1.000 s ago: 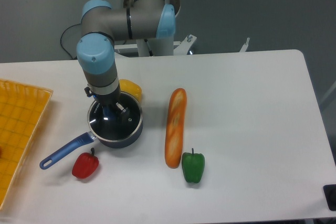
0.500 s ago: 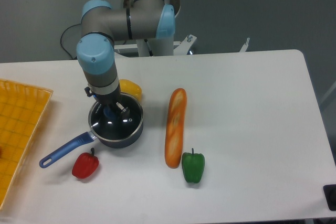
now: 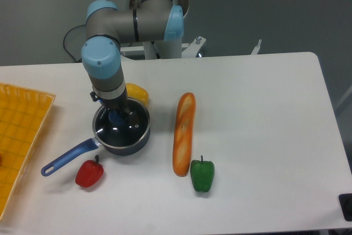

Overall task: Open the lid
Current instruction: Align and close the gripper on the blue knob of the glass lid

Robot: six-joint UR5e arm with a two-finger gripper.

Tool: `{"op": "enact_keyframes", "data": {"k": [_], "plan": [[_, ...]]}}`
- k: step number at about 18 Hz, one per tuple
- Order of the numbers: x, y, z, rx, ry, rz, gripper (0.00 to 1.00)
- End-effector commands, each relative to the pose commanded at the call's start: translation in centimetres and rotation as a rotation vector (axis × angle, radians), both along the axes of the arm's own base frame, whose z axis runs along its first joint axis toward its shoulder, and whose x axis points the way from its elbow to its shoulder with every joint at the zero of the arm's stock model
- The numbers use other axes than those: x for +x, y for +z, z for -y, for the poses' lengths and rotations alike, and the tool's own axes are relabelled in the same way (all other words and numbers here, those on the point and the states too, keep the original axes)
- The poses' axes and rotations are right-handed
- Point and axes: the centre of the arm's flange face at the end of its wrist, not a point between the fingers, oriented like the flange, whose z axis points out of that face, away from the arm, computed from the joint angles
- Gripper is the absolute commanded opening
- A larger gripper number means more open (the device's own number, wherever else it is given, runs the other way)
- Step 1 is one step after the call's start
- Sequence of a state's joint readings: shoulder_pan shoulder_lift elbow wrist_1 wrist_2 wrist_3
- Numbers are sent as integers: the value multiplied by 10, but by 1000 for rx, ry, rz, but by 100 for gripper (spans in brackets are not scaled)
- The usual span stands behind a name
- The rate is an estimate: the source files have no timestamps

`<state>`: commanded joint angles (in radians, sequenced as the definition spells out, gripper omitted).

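The lid (image 3: 122, 126) sits flat on the dark saucepan (image 3: 124, 142), which stands at the left half of the white desk (image 3: 258, 119). Its metal rim follows the pan's edge all round, and the glass shows the dark inside of the pan. The arm reaches down from the rear, and the gripper (image 3: 117, 117) is lowered onto the middle of the lid, right at the blue centre knob (image 3: 115, 118). The fingers stand close on either side of the knob, but the wrist hides most of them, so I cannot tell whether they are clamped on it or only around it.

The saucepan's blue handle (image 3: 66, 159) points toward the front left. Just off its end lies a red bell pepper (image 3: 89, 173). A yellow bell pepper (image 3: 136, 93) lies just behind the pan, partly hidden by the arm. To the right of the pan a baguette (image 3: 183, 134) lies lengthwise, and a green bell pepper (image 3: 202, 175) stands at its near end. An orange tray (image 3: 19, 130) lies at the desk's left edge.
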<state>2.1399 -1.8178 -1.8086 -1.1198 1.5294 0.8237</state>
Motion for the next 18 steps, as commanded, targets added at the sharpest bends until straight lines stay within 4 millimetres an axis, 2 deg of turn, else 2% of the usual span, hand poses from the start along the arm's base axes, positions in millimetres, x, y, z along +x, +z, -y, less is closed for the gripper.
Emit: {"op": "enact_keyframes", "data": {"k": [3,5,6,8,12,18], "plan": [[-1,1,0,2,0,0,91],[-1,1,0,2,2,0,69],[-1,2,-1,5,2,0,66],[-3,4,-1,9,3,2,65],[-3,5,-2,11,5,2,55],[-8,13,-5,24,9,-5,54]]}}
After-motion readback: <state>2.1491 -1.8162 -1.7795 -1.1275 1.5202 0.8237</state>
